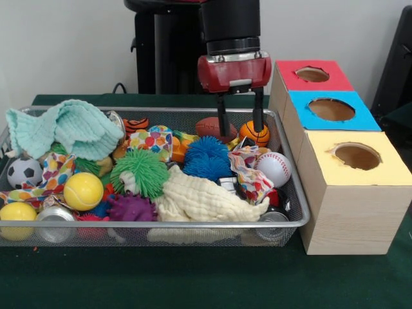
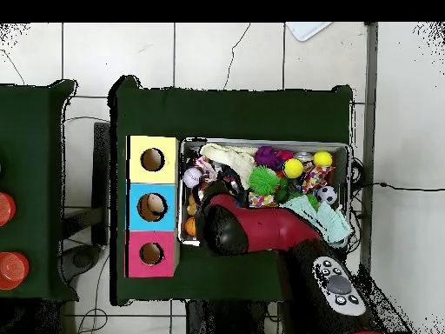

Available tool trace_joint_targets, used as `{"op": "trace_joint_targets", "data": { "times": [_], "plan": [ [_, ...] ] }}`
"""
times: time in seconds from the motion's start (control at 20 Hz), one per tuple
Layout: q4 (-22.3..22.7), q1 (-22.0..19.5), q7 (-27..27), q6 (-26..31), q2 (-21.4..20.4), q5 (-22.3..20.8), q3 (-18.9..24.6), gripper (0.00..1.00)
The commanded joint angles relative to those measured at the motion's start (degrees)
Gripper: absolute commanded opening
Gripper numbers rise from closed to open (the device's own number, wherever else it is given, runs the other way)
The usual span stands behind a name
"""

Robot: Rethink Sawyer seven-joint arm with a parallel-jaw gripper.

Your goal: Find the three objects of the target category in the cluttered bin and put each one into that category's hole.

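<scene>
The wire mesh bin (image 1: 193,224) is full of balls, cloths and toys. No clear plastic bottle shows in either view; any are hidden in the clutter. My gripper (image 1: 241,132) is open and empty. It hangs over the bin's far right part, its fingers (image 1: 222,119) just above a brown football (image 1: 207,126) and an orange basketball (image 1: 255,133). The blue-surround hole (image 1: 331,109) is in the middle box, right of the bin. In the overhead view my arm (image 2: 252,230) covers the gripper and part of the bin (image 2: 261,141), with the blue hole (image 2: 152,206) beside it.
The red-surround hole (image 1: 312,74) is behind the blue one and the yellow-surround hole (image 1: 356,156) in front. Shiny metal cans (image 1: 55,215) lie at the bin's front. A mint cloth (image 1: 71,127), a cream cloth (image 1: 206,199), a baseball (image 1: 273,168) and spiky balls fill the bin.
</scene>
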Motion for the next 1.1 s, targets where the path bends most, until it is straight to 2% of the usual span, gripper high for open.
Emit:
{"op": "trace_joint_targets", "data": {
  "times": [0.05,0.3,0.7,1.1],
  "plan": [
    [-7.7,2.0,-0.5,1.8,-1.2,-7.5,-1.6,1.00],
    [-9.2,2.6,-1.3,3.5,-2.5,-10.8,-0.7,1.00],
    [-10.5,2.9,-1.9,7.2,-4.2,-13.6,0.0,1.00],
    [-11.5,1.7,-3.2,8.1,-3.6,-16.3,1.0,1.00]
  ]
}}
